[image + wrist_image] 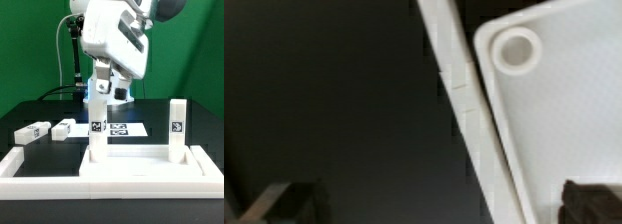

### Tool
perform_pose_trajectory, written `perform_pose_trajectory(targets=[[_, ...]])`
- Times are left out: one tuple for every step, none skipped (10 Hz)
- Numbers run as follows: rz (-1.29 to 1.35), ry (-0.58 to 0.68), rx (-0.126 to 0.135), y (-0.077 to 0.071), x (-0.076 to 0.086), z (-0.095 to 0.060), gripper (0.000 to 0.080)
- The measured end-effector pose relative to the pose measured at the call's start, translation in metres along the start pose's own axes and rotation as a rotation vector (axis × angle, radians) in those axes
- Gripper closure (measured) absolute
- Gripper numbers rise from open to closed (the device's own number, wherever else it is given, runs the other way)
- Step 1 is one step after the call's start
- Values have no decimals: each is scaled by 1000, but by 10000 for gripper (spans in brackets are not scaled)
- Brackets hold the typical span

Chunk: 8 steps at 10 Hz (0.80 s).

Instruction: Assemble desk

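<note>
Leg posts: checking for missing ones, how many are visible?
4. From the exterior view's left: outer lying post, inner lying post, both off the panel; then centre upright post and end upright post, on it.

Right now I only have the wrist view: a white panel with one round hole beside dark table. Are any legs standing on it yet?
Observer: Yes, two leg posts stand upright at the far side of the desk panel, one toward the exterior view's left, one toward its right.
Operator: Any loose ones?
Observer: Two loose legs lie flat on the table at the exterior view's left.
Operator: What's behind the panel?
Observer: The marker board, lying flat.
</note>
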State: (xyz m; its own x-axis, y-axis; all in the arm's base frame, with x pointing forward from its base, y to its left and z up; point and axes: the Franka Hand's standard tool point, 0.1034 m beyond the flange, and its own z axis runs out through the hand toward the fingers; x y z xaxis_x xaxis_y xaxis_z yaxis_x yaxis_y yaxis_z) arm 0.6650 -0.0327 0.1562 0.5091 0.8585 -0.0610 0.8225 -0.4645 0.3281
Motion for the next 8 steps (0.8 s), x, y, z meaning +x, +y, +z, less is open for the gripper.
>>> perform_pose_trajectory(targets=[[66, 2, 1, 1, 0, 0, 150], [103, -2, 13, 1, -4, 1, 150], [173, -5, 40, 4, -16, 0, 150], [210, -5, 52, 1, -32, -5, 150], [278, -2, 79, -4, -55, -9, 150], [351, -3, 102, -7, -88, -10, 150], [385, -11, 113, -14, -119, -9, 150], [482, -18, 132, -21, -138, -3, 150]])
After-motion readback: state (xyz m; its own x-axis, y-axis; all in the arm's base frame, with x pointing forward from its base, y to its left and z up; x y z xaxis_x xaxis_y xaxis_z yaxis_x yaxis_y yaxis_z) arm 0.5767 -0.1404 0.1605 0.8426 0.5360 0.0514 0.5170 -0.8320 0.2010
